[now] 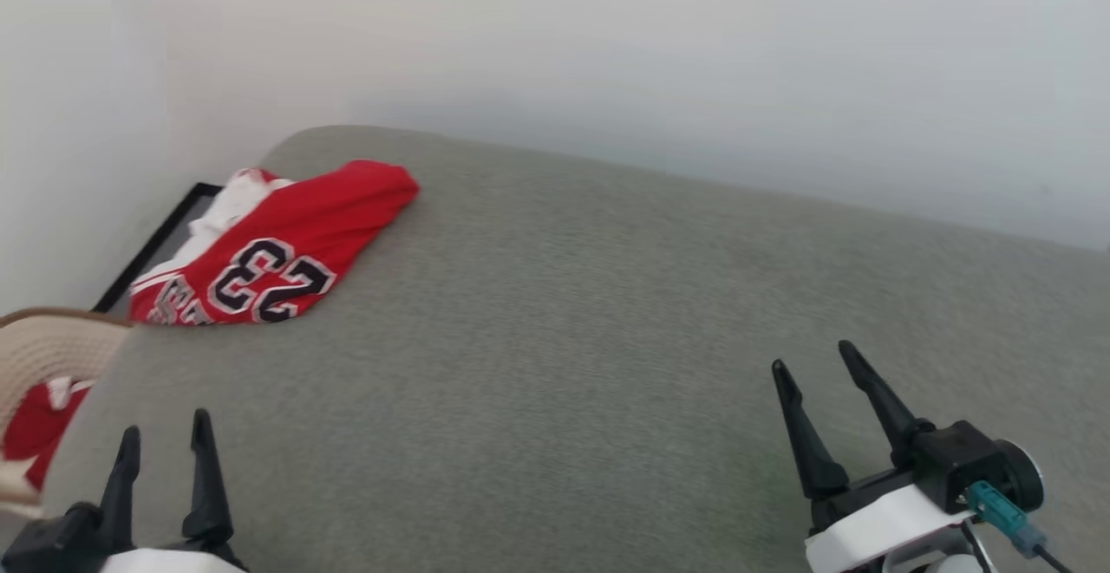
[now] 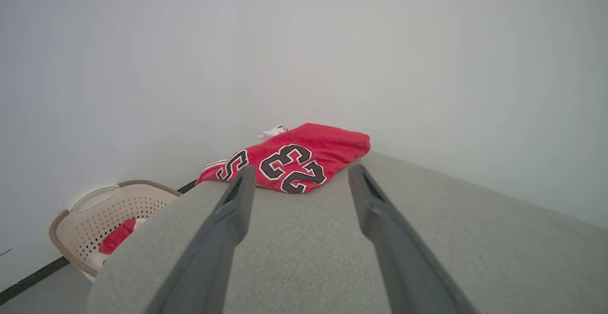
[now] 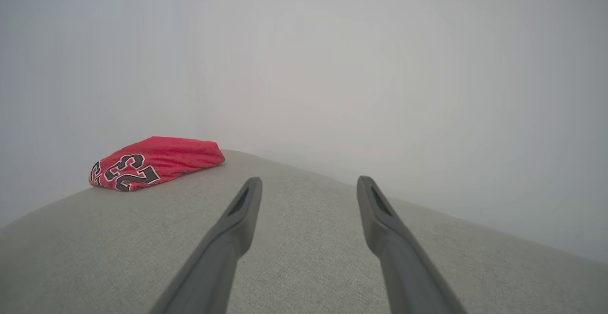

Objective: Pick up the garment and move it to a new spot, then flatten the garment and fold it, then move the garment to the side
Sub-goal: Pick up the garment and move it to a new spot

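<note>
The garment (image 1: 286, 239), a red top with a black white-outlined "23", lies folded into a compact bundle at the far left corner of the grey fabric surface (image 1: 607, 313), white trim showing at its left edge. From the left wrist the garment (image 2: 294, 159) lies ahead beyond the fingertips; from the right wrist the garment (image 3: 152, 162) sits far off to the left. My left gripper (image 1: 165, 439) is open near the lower left edge, well short of the bundle. My right gripper (image 1: 811, 361) is open at the lower right, with nothing between its fingers.
A beige perforated laundry basket (image 1: 39, 356) stands on the floor left of the surface, with red cloth (image 2: 116, 238) inside. A pale wall (image 1: 607, 53) rises close behind the surface. A black-edged strip (image 1: 152, 248) runs along the floor by the wall.
</note>
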### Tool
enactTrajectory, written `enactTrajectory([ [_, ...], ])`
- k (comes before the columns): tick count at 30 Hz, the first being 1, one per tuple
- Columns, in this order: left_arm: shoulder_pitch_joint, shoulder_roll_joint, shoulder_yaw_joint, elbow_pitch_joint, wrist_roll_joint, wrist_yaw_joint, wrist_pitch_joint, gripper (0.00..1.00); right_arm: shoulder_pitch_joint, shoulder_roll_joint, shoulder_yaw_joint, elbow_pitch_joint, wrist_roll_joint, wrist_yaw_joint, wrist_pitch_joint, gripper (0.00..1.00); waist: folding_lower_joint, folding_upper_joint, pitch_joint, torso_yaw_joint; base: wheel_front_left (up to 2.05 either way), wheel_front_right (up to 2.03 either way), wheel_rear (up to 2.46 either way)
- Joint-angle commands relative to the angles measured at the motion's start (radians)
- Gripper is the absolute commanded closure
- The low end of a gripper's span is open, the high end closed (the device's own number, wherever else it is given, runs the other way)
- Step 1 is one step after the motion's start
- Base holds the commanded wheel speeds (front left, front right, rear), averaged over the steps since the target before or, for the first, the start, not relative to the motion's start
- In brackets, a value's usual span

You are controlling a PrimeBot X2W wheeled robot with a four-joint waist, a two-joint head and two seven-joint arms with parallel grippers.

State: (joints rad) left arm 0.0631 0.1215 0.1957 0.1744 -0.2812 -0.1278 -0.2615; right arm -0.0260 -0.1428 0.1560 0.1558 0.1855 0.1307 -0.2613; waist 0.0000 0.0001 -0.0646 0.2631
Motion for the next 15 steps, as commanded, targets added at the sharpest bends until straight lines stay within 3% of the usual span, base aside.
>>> enactTrajectory([
  [1,0.008,-0.001,0.009,0.001,0.009,-0.003,-0.005,0.0,-0.003,-0.001,0.007,0.001,0.008,0.0,-0.006,0.0,0.0,-0.0001,-0.018,0.037,0.0,0.0,0.0],
  [15,0.039,-0.008,0.048,0.006,0.02,-0.003,-0.005,0.0,-0.012,0.003,0.063,0.011,0.026,0.0,-0.006,0.0,0.0,-0.0001,-0.046,0.153,0.0,0.0,0.0],
])
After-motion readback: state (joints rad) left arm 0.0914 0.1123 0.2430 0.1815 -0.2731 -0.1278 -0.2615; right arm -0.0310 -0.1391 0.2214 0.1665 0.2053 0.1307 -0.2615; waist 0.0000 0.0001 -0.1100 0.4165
